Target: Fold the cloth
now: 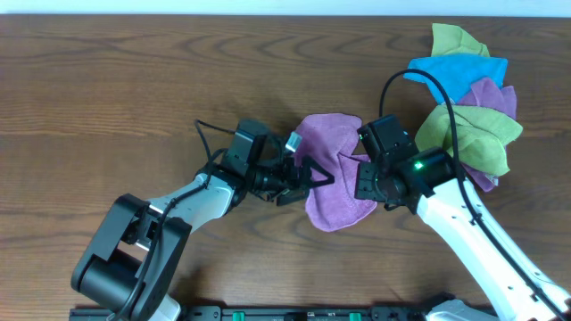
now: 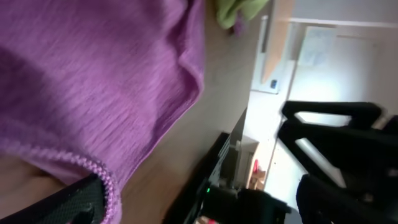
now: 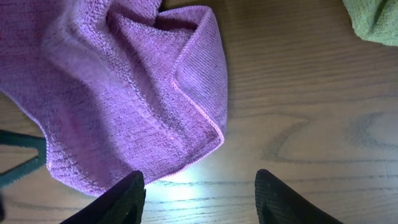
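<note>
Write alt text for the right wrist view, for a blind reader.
A rumpled lilac cloth lies on the wooden table, filling the upper left. The right gripper is open at the bottom edge, its dark fingers apart, bare wood between them. The corner of a green cloth shows top right.

Overhead, the lilac-purple terry cloth (image 1: 332,183) on the wooden counter (image 1: 107,80) lies partly hidden beneath the right arm's black wrist (image 1: 385,156), and the small white piece beside it is part of the left gripper. In the blurred left wrist view the cloth runs off the top and left edges; the left gripper (image 1: 312,176) has its jaws open, not clamped on the hem. A green cloth (image 3: 376,18) is cropped at the right wrist view's corner
</note>
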Tool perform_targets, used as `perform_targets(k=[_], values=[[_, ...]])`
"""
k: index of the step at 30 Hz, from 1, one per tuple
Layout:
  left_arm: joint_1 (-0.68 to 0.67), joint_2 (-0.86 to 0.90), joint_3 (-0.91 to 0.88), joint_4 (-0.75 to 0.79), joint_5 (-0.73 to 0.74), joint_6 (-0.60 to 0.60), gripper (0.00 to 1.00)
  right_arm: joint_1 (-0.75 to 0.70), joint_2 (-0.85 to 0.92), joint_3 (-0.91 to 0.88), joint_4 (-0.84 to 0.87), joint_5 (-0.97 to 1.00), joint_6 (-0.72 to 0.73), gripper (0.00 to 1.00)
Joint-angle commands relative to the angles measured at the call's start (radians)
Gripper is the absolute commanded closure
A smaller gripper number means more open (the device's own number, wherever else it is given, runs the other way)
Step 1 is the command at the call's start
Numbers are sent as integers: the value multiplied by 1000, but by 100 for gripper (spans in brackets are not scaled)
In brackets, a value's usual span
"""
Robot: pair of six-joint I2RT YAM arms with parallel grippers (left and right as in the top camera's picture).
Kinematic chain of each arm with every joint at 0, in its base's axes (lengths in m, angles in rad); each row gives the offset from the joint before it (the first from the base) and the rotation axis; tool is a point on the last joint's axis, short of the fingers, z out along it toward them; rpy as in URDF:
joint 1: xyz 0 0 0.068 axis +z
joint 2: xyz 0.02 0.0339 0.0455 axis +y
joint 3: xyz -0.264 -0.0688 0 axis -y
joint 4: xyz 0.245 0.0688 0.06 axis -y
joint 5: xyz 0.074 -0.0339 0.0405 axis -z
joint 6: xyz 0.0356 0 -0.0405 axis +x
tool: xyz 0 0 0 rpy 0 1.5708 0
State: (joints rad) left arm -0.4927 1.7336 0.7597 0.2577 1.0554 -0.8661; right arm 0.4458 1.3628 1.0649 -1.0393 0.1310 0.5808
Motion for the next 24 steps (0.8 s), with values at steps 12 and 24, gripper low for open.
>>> perform_targets(k=[12,24], values=[[-1,12,10,-269,-13,224,2,6,-16,3,-2,7,9,42],[-47,12,9,-356,-56,257,3,6,-16,3,-1,7,9,41]])
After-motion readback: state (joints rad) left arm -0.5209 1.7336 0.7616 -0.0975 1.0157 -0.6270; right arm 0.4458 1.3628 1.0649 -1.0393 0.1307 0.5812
